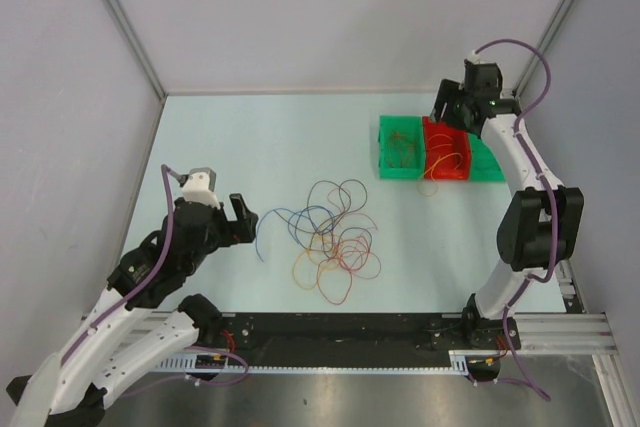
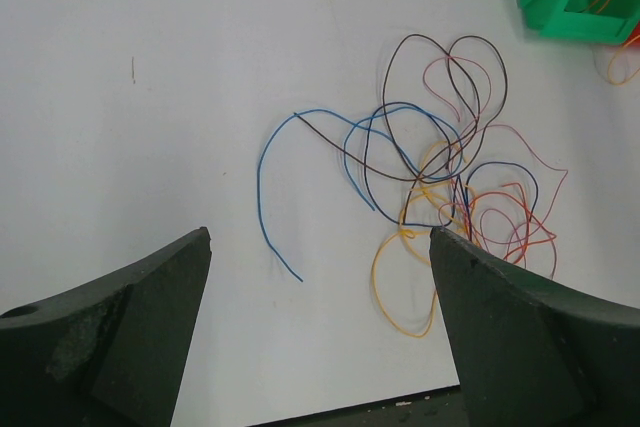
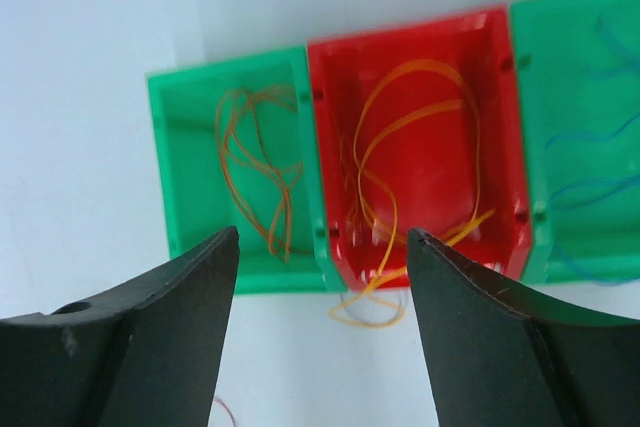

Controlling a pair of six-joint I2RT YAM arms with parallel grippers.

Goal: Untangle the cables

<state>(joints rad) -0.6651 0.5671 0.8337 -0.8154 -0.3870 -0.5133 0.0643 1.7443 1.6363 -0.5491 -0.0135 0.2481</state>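
Observation:
A tangle of thin cables (image 1: 330, 237) in blue, brown, red and orange lies mid-table, also spread out in the left wrist view as cables (image 2: 450, 182). My left gripper (image 1: 238, 219) hovers just left of the pile, open and empty (image 2: 320, 247). My right gripper (image 1: 455, 107) hangs open above the bins at the back right, nothing between its fingers (image 3: 322, 239). Below it a red bin (image 3: 505, 127) holds yellow-orange cables (image 3: 410, 137), one loop spilling over its front wall. The left green bin (image 3: 170, 157) holds orange-brown cables (image 3: 255, 157). The right green bin (image 3: 610, 17) holds blue cables.
The three bins (image 1: 392, 167) stand in a row at the back right. Grey walls enclose the table on three sides. A black rail (image 1: 340, 332) with the arm bases runs along the near edge.

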